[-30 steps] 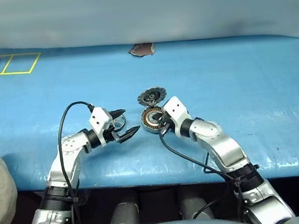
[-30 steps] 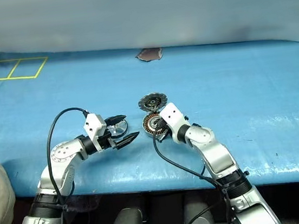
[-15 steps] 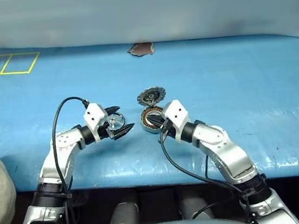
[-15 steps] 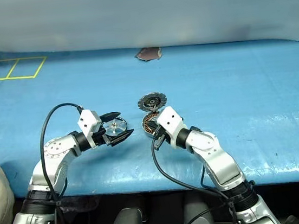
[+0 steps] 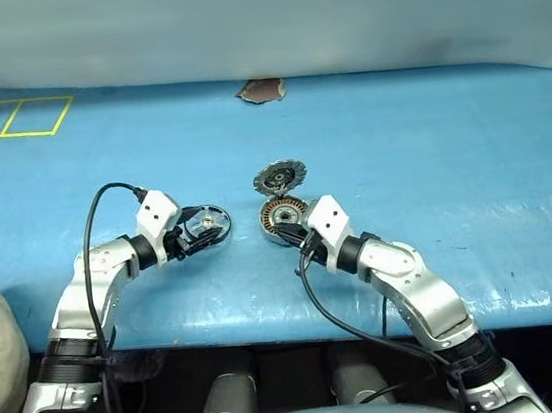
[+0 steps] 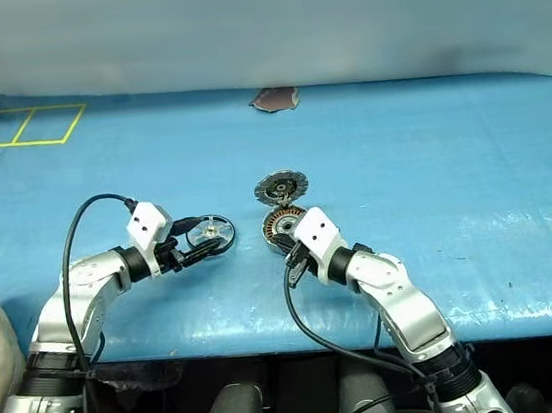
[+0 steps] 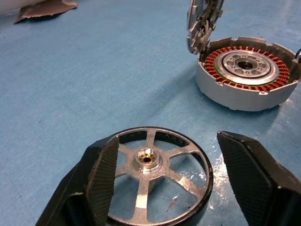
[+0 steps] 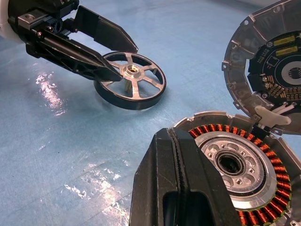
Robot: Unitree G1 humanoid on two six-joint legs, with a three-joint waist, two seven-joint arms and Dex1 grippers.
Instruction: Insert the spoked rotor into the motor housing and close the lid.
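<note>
A counter (image 5: 430, 147) covered by a glossy blue sheet is seen, creased in places and showing bright reflections. At its far edge, toward 12 o'clock, a pale grey-blue backdrop (image 5: 263, 17) is hung. Yellow taped rectangles (image 5: 9, 120) are marked on the sheet at about 10 o'clock, and a brown scrap (image 5: 262, 91) is lying near the far edge.

The spoked rotor (image 7: 157, 181) is lying flat on the sheet, at about 9 o'clock from the motor housing (image 7: 247, 73) and apart from it. The left tool (image 7: 169, 176) is set with its fingers (image 7: 101, 181) partly open at the rotor's rim; one finger is just beside the rim, the other stands off from it, and whether the rim is touched cannot be told.

The housing is resting on the sheet with its copper windings exposed. The lid (image 8: 270, 70) is standing open, hinged at the housing's far rim at 12 o'clock. The right tool (image 8: 178, 188) is closed tight, with nothing between its fingers, just beside the housing's near rim.
</note>
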